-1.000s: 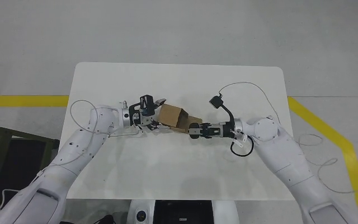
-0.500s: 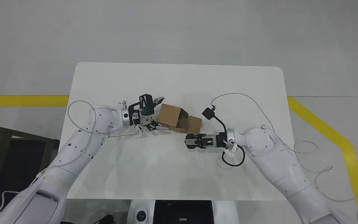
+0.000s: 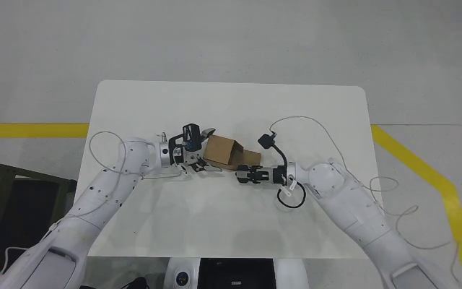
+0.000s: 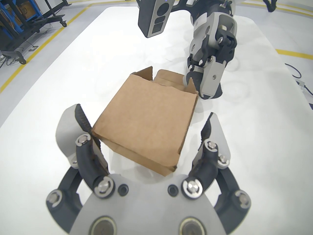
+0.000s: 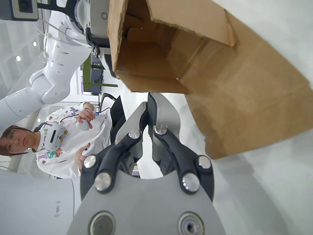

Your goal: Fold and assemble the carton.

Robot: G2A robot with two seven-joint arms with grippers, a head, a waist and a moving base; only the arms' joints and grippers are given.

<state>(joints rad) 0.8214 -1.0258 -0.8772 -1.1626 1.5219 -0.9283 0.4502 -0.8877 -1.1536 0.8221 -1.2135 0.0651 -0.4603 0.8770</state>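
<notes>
A brown carton [image 3: 222,149] lies on its side in the middle of the white table [image 3: 144,101]. Its open end, with one long flap [image 5: 244,99] lying outward, faces my right arm. My left gripper [image 4: 144,125] is open and straddles the carton's [image 4: 146,116] closed end; one finger [image 4: 73,123] touches a corner and the other stands clear. My right gripper [image 5: 148,99] is shut with nothing between its fingers, and its tips sit against the rim of the carton's [image 5: 146,57] open end. From the left wrist, the right gripper [image 4: 207,86] shows beside a small flap.
A thin cable [image 3: 310,119] from the right arm loops over the table behind the carton. The right arm's wrist camera [image 3: 268,140] juts up just right of the flap. Bare table lies in front of and behind the two arms.
The right arm swung in from the right, its gripper dropping to the front of the carton's open end and then closing in against its rim. The left gripper and the carton barely moved.
</notes>
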